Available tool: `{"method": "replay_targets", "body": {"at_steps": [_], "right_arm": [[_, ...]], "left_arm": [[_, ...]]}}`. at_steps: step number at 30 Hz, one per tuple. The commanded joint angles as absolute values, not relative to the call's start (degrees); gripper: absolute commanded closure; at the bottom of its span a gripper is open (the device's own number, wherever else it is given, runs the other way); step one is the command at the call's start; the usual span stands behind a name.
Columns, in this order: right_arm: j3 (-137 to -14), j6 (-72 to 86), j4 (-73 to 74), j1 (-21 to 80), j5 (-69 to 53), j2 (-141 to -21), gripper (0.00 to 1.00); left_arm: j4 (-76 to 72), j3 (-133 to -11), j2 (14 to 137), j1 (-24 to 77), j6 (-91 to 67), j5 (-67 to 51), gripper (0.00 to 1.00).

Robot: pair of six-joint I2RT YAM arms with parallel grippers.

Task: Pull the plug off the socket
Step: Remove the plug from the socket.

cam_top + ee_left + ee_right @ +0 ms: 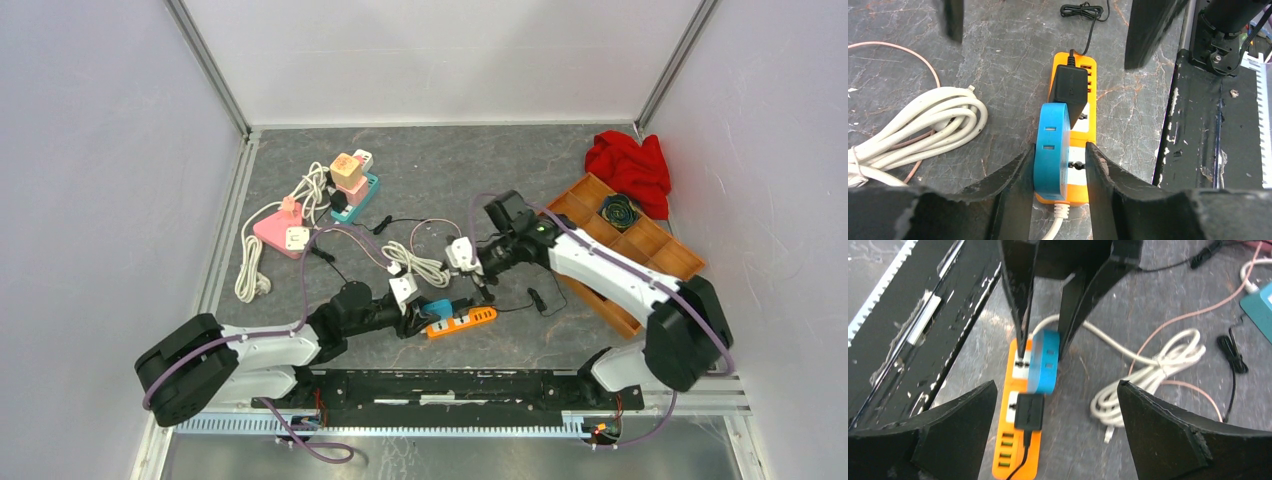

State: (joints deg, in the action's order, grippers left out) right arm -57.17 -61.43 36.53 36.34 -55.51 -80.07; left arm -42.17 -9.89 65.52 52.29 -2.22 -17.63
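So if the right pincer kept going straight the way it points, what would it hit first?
Most likely the black plug in the orange power strip, just ahead of the right pincer; depth is unclear, so perhaps the blue adapter beside it.

The blue plug (1050,145) hides its own prongs and the orange power strip's (1073,59) sockets beneath it, and the strip's white cable (1057,227) is cut off by the left wrist view's bottom edge.
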Motion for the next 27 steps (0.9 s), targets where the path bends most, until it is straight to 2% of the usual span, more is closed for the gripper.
{"method": "replay_targets", "body": {"at_steps": [1,8,12,14,17,19,27], "right_arm": [[-60.6,-57.3,35.0,40.5,-54.5,-85.4,0.04],[-58.9,-53.5,31.8,43.5,-49.3,-85.5,0.06],[-57.0,-51.3,29.3,43.7,-46.8,-86.0,0.08],[-57.1,-50.3,29.0,44.1,-45.7,-87.0,0.12],[-57.4,-48.9,28.4,44.8,-45.1,-87.6,0.15],[-57.3,-47.4,27.3,45.0,-44.9,-87.3,0.16],[-57.8,-44.1,26.0,47.8,-43.8,-91.1,0.24]], "left_arm": [[-43.3,-9.2,63.9,52.8,-3.8,-16.0,0.51],[-42.2,-6.5,57.9,52.8,-8.5,-13.3,0.37],[-37.3,-5.0,49.4,52.8,-11.7,-10.5,0.28],[-31.0,-4.9,43.0,52.8,-12.9,-9.0,0.24],[-24.3,-4.0,34.6,52.8,-15.5,-6.4,0.14],[-20.8,-2.4,28.5,52.8,-18.9,-3.5,0.02],[-14.0,2.7,10.5,52.8,-25.5,0.7,0.0]]}}
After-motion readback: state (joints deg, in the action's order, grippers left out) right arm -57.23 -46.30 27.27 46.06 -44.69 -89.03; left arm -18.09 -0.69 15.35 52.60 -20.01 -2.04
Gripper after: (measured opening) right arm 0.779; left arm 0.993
